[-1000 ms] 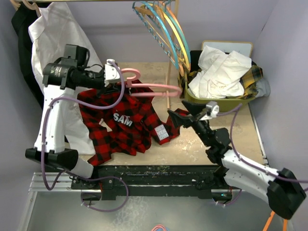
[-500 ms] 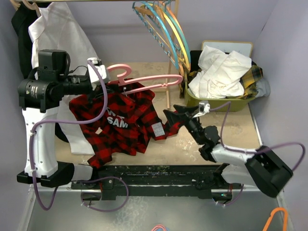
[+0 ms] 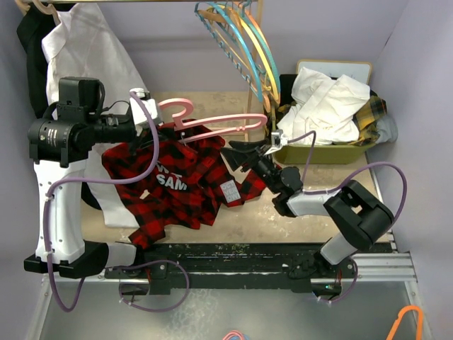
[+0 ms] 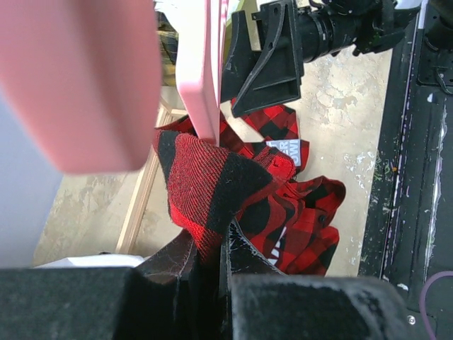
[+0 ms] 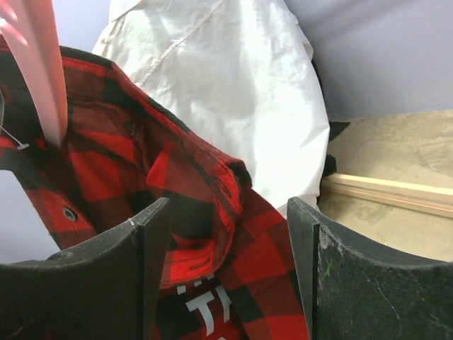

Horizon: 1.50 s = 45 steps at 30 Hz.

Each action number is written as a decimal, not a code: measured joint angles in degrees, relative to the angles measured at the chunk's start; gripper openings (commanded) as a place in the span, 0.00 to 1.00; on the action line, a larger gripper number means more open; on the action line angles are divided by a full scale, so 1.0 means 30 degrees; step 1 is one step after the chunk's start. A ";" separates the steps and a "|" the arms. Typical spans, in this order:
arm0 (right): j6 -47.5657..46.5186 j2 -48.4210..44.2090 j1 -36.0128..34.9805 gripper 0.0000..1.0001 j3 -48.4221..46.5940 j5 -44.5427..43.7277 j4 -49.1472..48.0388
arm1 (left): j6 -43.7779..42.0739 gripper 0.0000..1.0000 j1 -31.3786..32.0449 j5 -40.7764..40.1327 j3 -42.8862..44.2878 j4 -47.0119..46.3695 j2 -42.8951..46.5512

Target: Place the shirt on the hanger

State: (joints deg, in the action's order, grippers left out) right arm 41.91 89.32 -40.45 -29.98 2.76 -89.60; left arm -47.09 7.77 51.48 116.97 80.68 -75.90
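Note:
The red-and-black plaid shirt hangs from my left gripper, its lower part bunched on the table. The left jaws are shut on a fold of the shirt just under the pink hanger. The pink hanger lies across the shirt's top edge, with its hook by the left gripper. My right gripper is open and empty, pointing left at the shirt's right edge. In the right wrist view the shirt's collar lies between and beyond the open right gripper. The hanger shows at the upper left.
An olive basket of white and yellow-green plaid clothes stands at the back right. Blue, yellow and orange hangers hang on a wooden rack at the back. A white shirt hangs at the back left, behind the plaid one.
My left arm raised the shirt and hanger and swung them left, then held still. My right gripper moved left to the shirt's right edge, still open.

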 measured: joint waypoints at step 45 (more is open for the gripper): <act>0.0568 -0.3708 0.0597 0.00 0.0430 -0.1523 0.3402 | -0.2135 0.00 0.1647 -0.3934 -0.0532 0.1515 -0.0160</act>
State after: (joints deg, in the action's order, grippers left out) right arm 43.62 78.19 -38.65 -28.69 -1.80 -79.40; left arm -53.49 12.71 39.68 115.37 85.23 -76.38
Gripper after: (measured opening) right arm 0.008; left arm 0.097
